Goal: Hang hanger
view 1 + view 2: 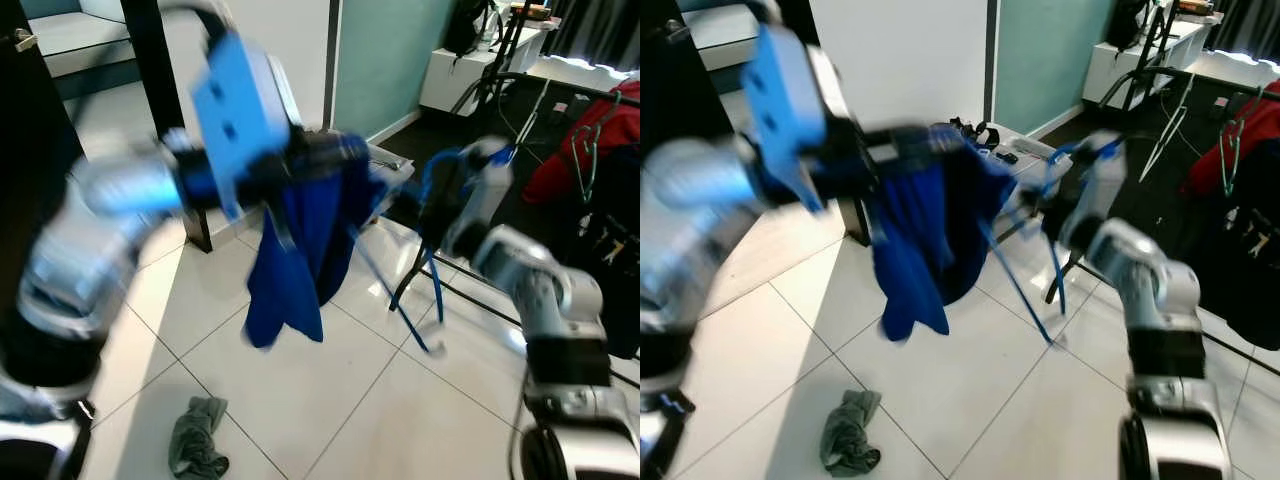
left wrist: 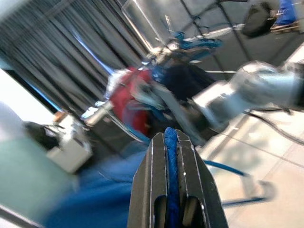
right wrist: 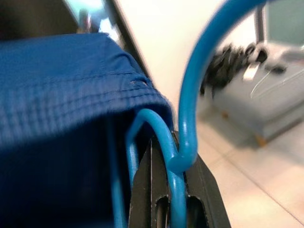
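Nearest me a grey rag (image 1: 197, 437) lies crumpled on the white floor (image 1: 330, 400), and above it I've got both arms raised (everything smeared by motion). My left gripper (image 2: 171, 142) is clenched on the blue cloth (image 1: 300, 250), and my right gripper (image 3: 166, 156) is clamped on the blue hanger (image 3: 190, 95) by its hook, the cloth draped over it. Farther back on my right stands a rack (image 1: 520, 80) with red clothing (image 1: 590, 140) hanging.
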`<state>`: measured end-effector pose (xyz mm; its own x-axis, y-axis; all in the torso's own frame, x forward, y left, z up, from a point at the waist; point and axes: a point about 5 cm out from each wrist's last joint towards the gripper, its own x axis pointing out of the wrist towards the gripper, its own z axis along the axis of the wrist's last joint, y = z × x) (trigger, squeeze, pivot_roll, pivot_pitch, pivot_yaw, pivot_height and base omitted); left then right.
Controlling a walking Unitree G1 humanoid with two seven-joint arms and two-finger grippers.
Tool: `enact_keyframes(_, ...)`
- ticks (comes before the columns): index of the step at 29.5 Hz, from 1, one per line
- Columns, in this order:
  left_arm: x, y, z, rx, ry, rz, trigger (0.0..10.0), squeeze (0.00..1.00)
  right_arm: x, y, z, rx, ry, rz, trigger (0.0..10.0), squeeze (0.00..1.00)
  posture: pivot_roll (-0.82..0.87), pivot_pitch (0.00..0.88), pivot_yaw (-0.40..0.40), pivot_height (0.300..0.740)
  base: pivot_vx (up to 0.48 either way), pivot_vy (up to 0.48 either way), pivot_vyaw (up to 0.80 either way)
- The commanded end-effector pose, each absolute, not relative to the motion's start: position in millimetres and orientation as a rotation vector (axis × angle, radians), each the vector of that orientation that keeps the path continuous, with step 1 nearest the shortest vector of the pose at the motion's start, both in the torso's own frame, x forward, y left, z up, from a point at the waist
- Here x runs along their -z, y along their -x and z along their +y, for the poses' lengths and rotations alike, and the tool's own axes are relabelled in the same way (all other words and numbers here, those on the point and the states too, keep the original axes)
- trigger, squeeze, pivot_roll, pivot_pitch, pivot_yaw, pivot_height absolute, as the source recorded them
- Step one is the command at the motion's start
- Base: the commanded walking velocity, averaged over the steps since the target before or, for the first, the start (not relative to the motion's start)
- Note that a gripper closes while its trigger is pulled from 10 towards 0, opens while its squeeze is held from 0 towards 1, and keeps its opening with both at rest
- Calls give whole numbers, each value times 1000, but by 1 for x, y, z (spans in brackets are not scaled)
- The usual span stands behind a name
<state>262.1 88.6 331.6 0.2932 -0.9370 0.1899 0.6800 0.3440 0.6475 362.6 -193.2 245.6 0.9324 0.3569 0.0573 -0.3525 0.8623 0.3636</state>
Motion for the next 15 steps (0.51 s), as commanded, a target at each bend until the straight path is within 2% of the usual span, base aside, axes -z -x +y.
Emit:
enact_keyframes(1,-335,-257,86,1143,-500,-627,10000,0,-246,-364,-202,-310,-432,-13,10000,0,-30,0,2,740,0,0,0)
enact_keyframes(4,-307,-253,68,1171,-460,-562,10000,0,-261,-375,-212,-191,-663,-98,10000,0,-26,0,-1,740,0,0,0)
enact_keyframes(5,-307,-253,68,1171,-460,-562,10000,0,-261,-375,-212,-191,-663,-98,10000,0,-26,0,-1,740,0,0,0)
enact_keyframes(6,-291,-249,54,1199,-444,-526,10000,0,-264,-380,-213,-141,-784,-116,10000,0,-21,0,-5,740,0,0,0)
enact_keyframes(15,-268,-241,32,1218,-429,-483,10000,0,-269,-388,-207,-105,-936,-142,10000,0,-17,0,-9,740,0,0,0)
